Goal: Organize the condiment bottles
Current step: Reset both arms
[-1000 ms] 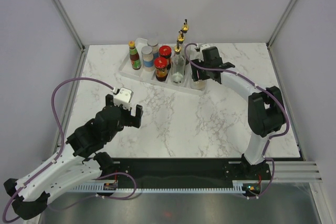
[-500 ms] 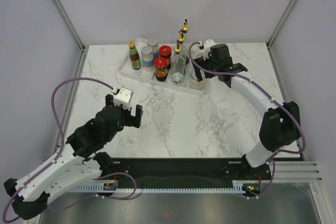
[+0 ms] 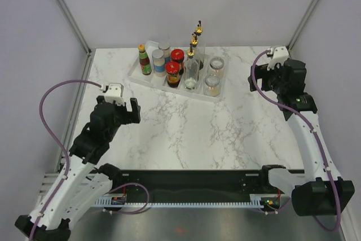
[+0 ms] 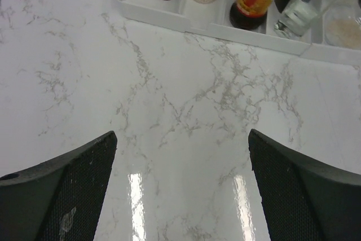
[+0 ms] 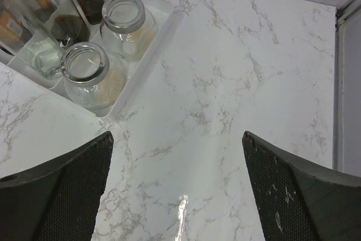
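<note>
Both arms are hovering over the marble table (image 3: 225, 134) with nothing in hand. The left gripper (image 4: 181, 135) is standing with its jaws wide apart a little short of the white tray (image 3: 148, 81), and the right gripper (image 5: 177, 135), equally spread, is hanging off beyond the tray's right end. The condiment bottles are all sitting inside the tray: the orange-capped sauce bottle (image 3: 145, 60) and silver-lidded jars (image 3: 158, 61) at the left, the red-lidded jars (image 3: 172, 73) in the middle, the tall cruets (image 3: 192, 70) next, and two clear jars (image 3: 212, 84) at the right end. They are crowding one another, so the risk is lying in any reach into the tray — spread fingers coming in low would likely be clipping a neighbour, and the narrow cruets look likeliest to be tipping. A nudge on the tray wall could be sliding the whole set
</note>
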Motion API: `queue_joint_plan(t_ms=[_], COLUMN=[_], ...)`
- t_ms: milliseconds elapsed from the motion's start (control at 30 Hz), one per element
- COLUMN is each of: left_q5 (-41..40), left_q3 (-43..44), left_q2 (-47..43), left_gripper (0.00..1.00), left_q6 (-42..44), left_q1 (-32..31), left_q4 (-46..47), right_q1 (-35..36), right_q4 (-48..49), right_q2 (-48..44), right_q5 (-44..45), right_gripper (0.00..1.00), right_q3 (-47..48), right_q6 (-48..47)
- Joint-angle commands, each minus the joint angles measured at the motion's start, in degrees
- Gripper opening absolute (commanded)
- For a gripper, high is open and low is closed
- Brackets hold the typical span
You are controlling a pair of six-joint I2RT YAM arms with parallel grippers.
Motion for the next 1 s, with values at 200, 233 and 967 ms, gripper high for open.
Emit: queue_joint_plan(t_ms=[200,233,967], left_q5=[10.95,9.81,13.75], left_q3=[2.74,2.39,-2.35], left_q2=[9.71,9.97,4.09], left_gripper=[1.0,1.0,1.0], left_q6=[-4.98,-5.07,-1.55], left_q1=[20.85,21.9,22.09], left_q4=[4.01,4.45,6.91], right_q1=[-4.02,-4.2,-5.08], right_q4=[1.51,2.47,10.83], right_q2=[-6.31,-6.83,-14.57], right_q5=[4.01,6.64,23.01], right_gripper=[0.98,0.98,0.98], right_q3=[-8.37,-8.9,-17.96], right_q6=[4.78,5.4,13.14])
